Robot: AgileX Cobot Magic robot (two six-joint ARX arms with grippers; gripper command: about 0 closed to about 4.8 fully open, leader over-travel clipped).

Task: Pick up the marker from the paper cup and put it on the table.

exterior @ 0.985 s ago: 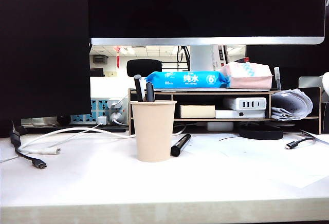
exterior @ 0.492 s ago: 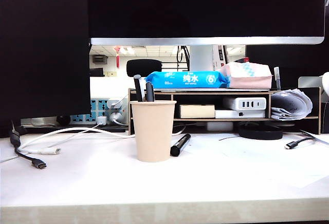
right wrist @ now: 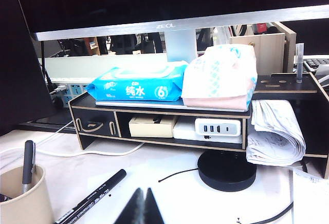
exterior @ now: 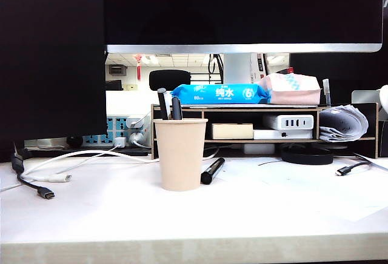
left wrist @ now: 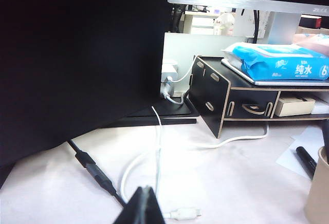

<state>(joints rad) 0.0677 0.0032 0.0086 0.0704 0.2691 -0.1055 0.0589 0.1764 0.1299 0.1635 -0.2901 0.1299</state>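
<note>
Marker in cup, frame centre: light, stiff, slick; grip its exposed top; left gripper and right gripper both pressed together.

bg: big dark monitor | wooden shelf under it | office w/ ceiling lights behind

blue wipes pack: "纯水", "6". monitor bezel: "zeol". marker print unreadable.

Only dark, pointed fingertips show of each arm: the left hand and right hand, both plain black.
</note>
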